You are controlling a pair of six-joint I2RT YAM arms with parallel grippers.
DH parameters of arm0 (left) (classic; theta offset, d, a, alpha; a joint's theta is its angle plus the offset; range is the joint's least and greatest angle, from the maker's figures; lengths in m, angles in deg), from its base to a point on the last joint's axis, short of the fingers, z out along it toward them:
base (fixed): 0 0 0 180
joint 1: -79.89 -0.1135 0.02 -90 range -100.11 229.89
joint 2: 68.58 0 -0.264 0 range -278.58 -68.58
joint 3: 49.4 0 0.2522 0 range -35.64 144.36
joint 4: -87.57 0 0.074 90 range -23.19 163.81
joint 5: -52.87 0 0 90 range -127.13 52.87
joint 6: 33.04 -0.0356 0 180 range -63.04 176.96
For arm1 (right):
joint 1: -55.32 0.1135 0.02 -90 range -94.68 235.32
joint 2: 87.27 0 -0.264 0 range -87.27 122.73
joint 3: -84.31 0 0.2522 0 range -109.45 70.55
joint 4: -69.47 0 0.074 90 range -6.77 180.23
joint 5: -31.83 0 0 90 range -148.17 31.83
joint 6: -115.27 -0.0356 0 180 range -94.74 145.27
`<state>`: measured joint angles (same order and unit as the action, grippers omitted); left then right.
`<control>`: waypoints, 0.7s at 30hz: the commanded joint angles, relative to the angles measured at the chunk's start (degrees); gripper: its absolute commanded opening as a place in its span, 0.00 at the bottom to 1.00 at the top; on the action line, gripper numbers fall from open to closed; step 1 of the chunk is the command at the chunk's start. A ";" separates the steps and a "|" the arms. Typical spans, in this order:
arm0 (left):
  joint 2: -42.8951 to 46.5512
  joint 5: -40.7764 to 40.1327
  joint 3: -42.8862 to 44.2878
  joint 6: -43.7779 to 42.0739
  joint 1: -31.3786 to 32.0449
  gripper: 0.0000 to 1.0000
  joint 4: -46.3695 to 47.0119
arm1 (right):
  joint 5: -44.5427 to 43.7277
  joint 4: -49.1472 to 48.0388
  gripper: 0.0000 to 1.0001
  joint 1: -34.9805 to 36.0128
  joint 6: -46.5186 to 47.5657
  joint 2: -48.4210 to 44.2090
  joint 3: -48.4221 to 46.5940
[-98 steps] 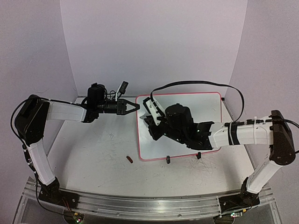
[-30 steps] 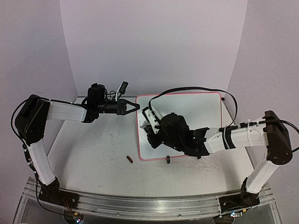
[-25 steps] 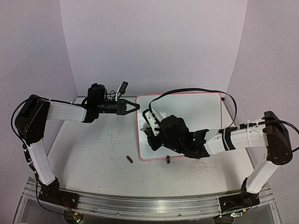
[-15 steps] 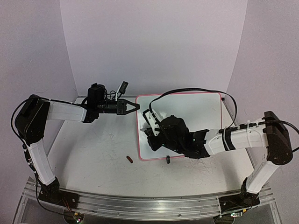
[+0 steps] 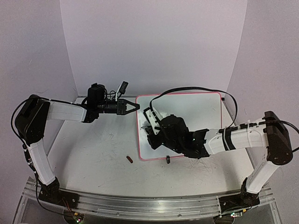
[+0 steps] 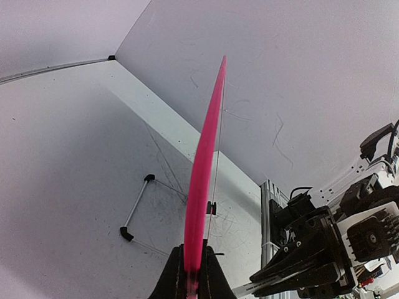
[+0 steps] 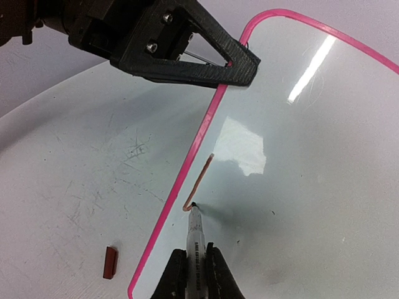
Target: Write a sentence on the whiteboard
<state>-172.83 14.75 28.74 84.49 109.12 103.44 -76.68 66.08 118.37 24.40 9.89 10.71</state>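
The whiteboard (image 5: 201,109) stands propped at a tilt on the table, white with a pink frame. My left gripper (image 5: 136,107) is shut on the frame at the board's far left corner; in the left wrist view the pink edge (image 6: 202,168) runs up from between the fingers (image 6: 192,277). My right gripper (image 7: 192,265) is shut on a white marker (image 7: 196,232). The marker's dark tip touches the whiteboard (image 7: 299,187) close to its left edge. A thin red-brown line (image 7: 201,179) runs down to the tip and ends in a small hook. From above, the right gripper (image 5: 150,132) hides the tip.
A small red cap (image 5: 130,159) lies on the scuffed table left of the board's near corner, also seen from the right wrist (image 7: 110,262). One black clip foot (image 5: 168,160) sits at the board's near edge. Walls close in behind and on both sides.
Over three seconds the right gripper has drawn the marker along the board's left edge toward the near side. In the last second it barely moves. The left arm stays still.
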 commanded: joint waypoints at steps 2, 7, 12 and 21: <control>-0.22 0.21 0.73 1.39 0.77 0.00 -1.17 | -5.49 -0.63 0.00 -1.58 0.39 -0.50 -2.89; 0.00 0.21 0.71 1.39 0.74 0.00 -1.16 | -5.78 -0.77 0.00 -2.26 0.37 -0.31 -3.56; -0.06 0.22 0.66 1.39 0.74 0.00 -1.15 | -5.84 -1.12 0.00 -2.54 0.36 -0.30 -4.00; -0.16 0.25 0.76 1.39 0.74 0.00 -1.15 | -6.47 -1.49 0.00 -2.97 1.57 -0.49 -4.43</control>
<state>-172.82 14.73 28.74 84.51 109.08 103.42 -79.20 65.08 117.08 24.42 9.89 8.32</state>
